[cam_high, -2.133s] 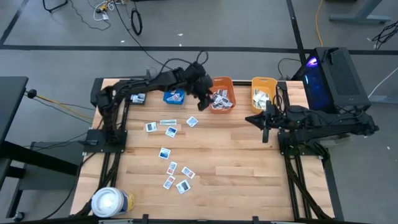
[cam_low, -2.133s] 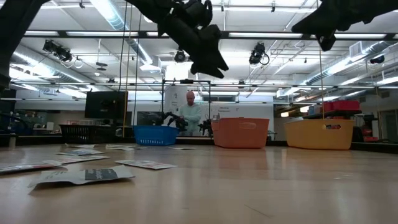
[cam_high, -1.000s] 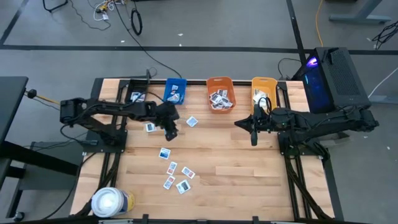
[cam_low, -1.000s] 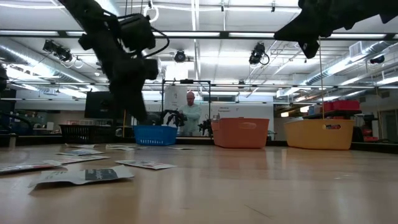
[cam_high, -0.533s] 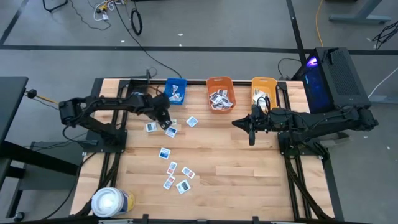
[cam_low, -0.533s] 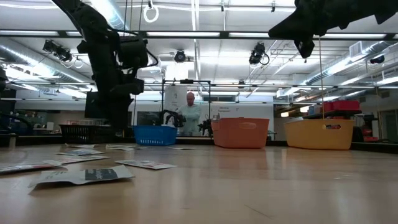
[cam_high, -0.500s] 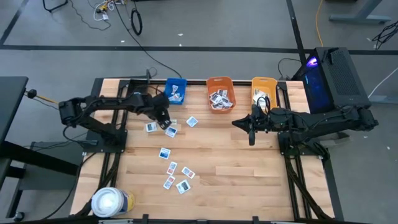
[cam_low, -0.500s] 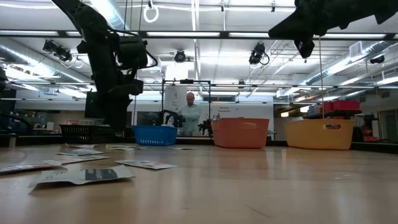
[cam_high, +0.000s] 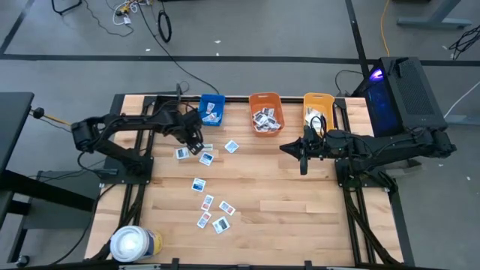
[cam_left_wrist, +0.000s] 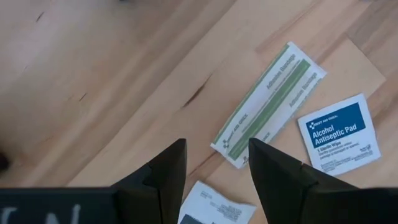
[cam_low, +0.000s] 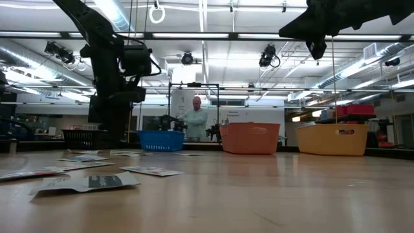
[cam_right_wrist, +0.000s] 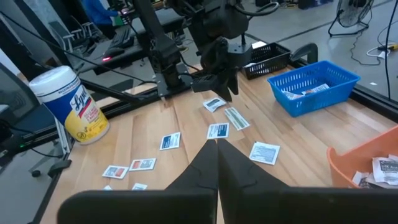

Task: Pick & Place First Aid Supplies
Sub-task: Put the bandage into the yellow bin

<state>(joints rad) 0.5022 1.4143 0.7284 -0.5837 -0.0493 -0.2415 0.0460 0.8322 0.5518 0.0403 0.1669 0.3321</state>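
Observation:
The first aid supplies lie scattered flat on the wooden table [cam_high: 285, 217]: small white packets [cam_high: 208, 202] and a pale greenish strip [cam_left_wrist: 270, 102]. My left gripper [cam_left_wrist: 217, 163] hangs open and points steeply down over the far-left group [cam_high: 196, 142]. Nothing is between its fingers. The strip and an antiseptic pad [cam_left_wrist: 339, 134] lie just beyond the fingertips, and another packet [cam_left_wrist: 214, 208] lies below the gap. My right gripper [cam_high: 302, 166] hovers shut above the table's right half, in front of the yellow bin; its fingers [cam_right_wrist: 217, 163] hold nothing.
Along the far edge stand a blue bin [cam_high: 211, 110], an orange bin [cam_high: 266, 112] and a yellow bin [cam_high: 318, 111], each holding packets. A black basket [cam_right_wrist: 273, 57] sits at the far left. A canister of Lysol wipes stands at the near left corner. A person stands beyond the table [cam_low: 196, 120].
My left gripper has gone left and a little toward the table's near edge, sinking a good way and tipping to point more steeply down over the packets. It has stayed open. The packets have not moved.

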